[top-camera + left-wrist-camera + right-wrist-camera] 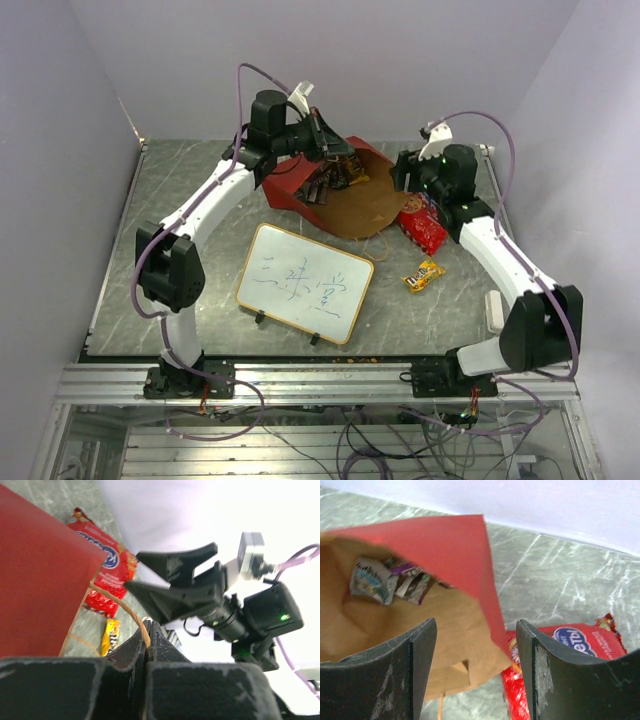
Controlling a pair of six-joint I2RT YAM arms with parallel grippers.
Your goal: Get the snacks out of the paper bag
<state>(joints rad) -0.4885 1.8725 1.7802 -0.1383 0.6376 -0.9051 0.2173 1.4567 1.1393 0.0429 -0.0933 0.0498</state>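
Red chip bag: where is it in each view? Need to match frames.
Top external: chip bag right of centre.
Left wrist: chip bag upper left.
Right wrist: chip bag bottom right.
Shared landmark: paper bag, right beside it in every view.

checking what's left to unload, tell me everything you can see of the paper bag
The paper bag is red outside and brown kraft inside. It lies on its side on the grey table, with its mouth gaping toward the right arm. The left gripper is shut on its thin string handle. Small packets sit deep inside. The red chip bag lies on the table just outside the mouth.
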